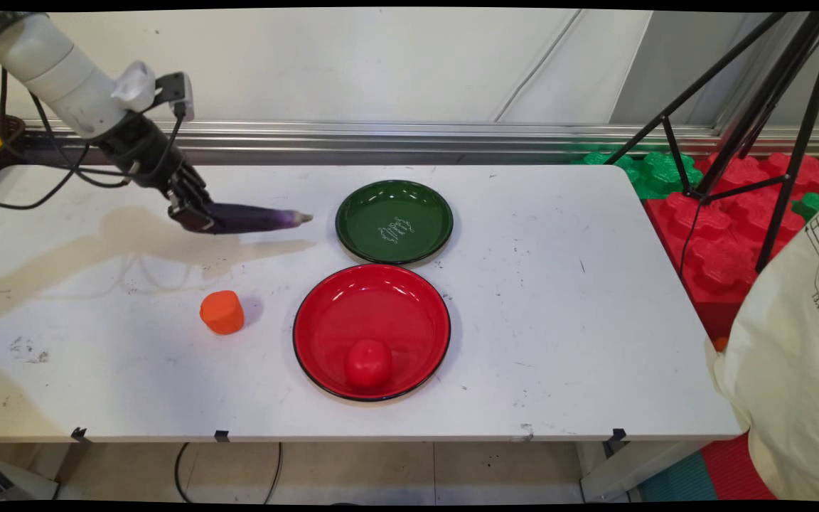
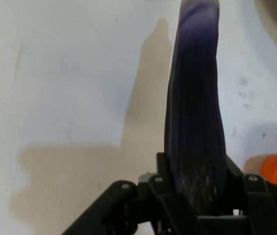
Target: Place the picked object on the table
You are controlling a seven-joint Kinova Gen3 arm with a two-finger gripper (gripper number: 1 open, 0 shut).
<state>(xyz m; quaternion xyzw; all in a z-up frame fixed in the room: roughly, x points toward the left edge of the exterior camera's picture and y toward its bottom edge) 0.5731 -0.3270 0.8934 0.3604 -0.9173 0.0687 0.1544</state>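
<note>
1. Holding a long purple eggplant (image 1: 257, 217) by one end, the gripper (image 1: 193, 213) is closed around it; the hand view shows the eggplant (image 2: 195, 122) squeezed between the black fingers (image 2: 170, 196) and running away from the hand.
2. In the main view the eggplant sticks out almost level toward the green plate (image 1: 394, 221), its pale tip near the plate's left rim but not over it. It seems to be lifted off the white table (image 1: 559, 299), because its shadow lies apart from it, below on the table.
3. Risk of sagging: the grip is at one end only, so most of the length hangs free. I judge the weight could turn the eggplant downward in the closed fingers, or let it slide out.
4. Risk of slipping: the skin looks smooth and the body narrows, so a quick swing of the arm could loosen it.
5. Risk of knocking: the free tip reaches far ahead of the hand. If it is carried low, it could hit the green plate's rim and push the plate toward the red plate (image 1: 324, 313), which lies just beside it.
6. The red plate holds a red tomato-like ball (image 1: 367, 363) near its front rim; a bumped plate could make it roll.
7. An orange block (image 1: 222, 311) stands on the table below the gripper, well apart; a dropped eggplant may fall near it.
</note>
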